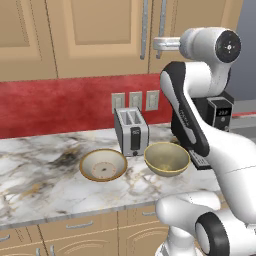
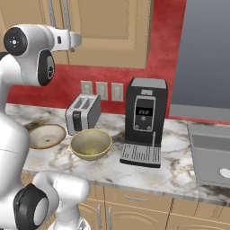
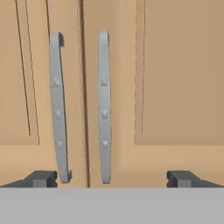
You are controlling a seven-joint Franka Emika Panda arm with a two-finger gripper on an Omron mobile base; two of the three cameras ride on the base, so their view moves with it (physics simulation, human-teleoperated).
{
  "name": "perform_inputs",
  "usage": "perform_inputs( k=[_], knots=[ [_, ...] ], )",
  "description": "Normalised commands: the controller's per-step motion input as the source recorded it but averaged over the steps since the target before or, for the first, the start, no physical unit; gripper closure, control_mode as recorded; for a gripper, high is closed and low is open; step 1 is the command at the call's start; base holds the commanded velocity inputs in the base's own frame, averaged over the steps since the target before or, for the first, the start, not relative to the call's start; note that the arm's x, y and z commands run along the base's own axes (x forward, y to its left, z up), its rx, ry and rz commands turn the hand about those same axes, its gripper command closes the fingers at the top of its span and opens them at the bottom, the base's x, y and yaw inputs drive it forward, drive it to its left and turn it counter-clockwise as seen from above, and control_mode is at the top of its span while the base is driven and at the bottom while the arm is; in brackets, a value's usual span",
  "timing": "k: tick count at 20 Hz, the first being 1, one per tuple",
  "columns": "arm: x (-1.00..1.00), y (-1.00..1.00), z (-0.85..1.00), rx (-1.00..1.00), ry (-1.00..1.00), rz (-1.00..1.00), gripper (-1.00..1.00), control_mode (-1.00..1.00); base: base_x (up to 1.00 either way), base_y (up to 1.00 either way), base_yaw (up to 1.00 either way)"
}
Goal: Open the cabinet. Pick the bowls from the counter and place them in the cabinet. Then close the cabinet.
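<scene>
The cabinet (image 3: 131, 87), its two doors shut, hangs on the far wall above the counter (image 1: 40, 180), with two long silver handles (image 3: 104, 105) side by side at the centre seam. The gripper (image 3: 111, 178) faces the doors close up, jaws wide apart with nothing between them; both handles lie within the span of its two dark fingertips (image 3: 41, 178), the left one just beside the left tip.

Two bowls sit on the marble below, near each other but apart: a shallow tan-rimmed bowl (image 1: 103, 164) to the left and a deeper olive bowl (image 1: 166, 158) to the right, both toward the near edge. One silver toaster (image 1: 131, 131) stands just behind them, between the two. Three wall plates (image 1: 135, 101) line the red backsplash (image 1: 55, 102) behind the toaster. One black coffee machine (image 2: 144, 120) stands right of the olive bowl, and one grey sink (image 2: 211, 155) lies further right.

The arm (image 1: 187, 117) rises in front of the counter's right part, hiding much of the coffee machine in the left base view. Drawers (image 1: 80, 227) with short handles run under the counter.
</scene>
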Motion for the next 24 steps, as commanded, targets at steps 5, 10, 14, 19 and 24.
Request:
perform_inputs(
  k=[5, 10, 14, 19, 24],
  knots=[
    [0.03, 0.07, 0.26, 0.0, -0.09, 0.0, -1.0, -1.0, 0.0, 0.0, 0.0],
    [0.24, 0.1, 0.03, 0.0, -0.08, 0.0, -1.0, -1.0, 0.0, 0.0, 0.0],
    [0.47, 0.02, 0.0, -0.01, -0.1, 0.0, -1.0, -1.0, 0.0, 0.0, 0.0],
    [0.46, 0.0, 0.0, -0.01, -0.03, 0.0, -1.0, -1.0, 0.0, 0.0, 0.0],
    [0.46, 0.0, 0.0, 0.0, 0.0, 0.0, -1.0, -1.0, 0.0, 0.0, 0.0]
  ],
)
